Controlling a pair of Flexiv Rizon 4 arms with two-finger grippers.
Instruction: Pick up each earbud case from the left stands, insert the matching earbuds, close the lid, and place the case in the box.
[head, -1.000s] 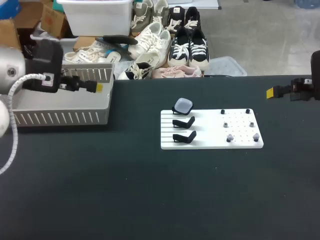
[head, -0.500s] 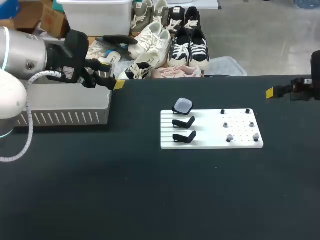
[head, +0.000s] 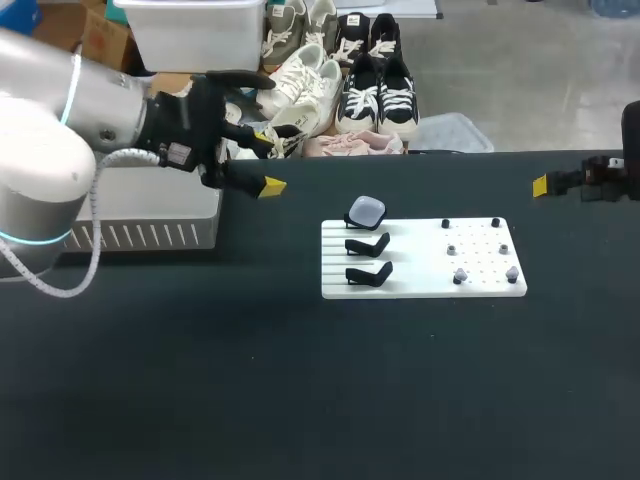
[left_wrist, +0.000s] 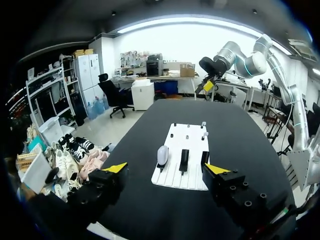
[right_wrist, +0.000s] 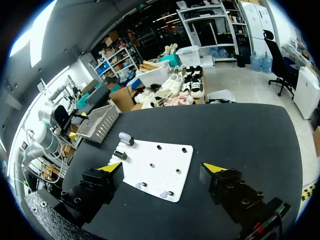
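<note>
- Our left pincer (head: 266, 160) hangs spread and empty above the table (head: 300, 390), between the box (head: 130, 235) on the left and the board (head: 420, 255) in the middle. Its tips point right, toward the board, which we judge lines it up for a reach to the case.
- The case (head: 365, 211), pale and with its lid seemingly shut, sits tilted on the farthest of three stands at the board's left end. The black stand props it clear of the board, so fingers can close on it from two sides.
- The two nearer stands (head: 368, 245) are bare, so we take this case to be the last one to handle.
- Small pegs and greyish bits, likely the earbuds (head: 460, 275), stand on the board's right half, well apart from the case. They are too small for us to tell which ones match. They lie on the right arm's side, we judge so that arm can fetch them while the left one holds the case.
- Our right pincer (right_wrist: 162, 167) is spread and empty at the table's far right edge, well apart from the board, which leaves the left arm room to work.
- The box sits at the far left, on the left arm's side, so a filled case needs only a short carry. We cannot see what lies in it.
</note>
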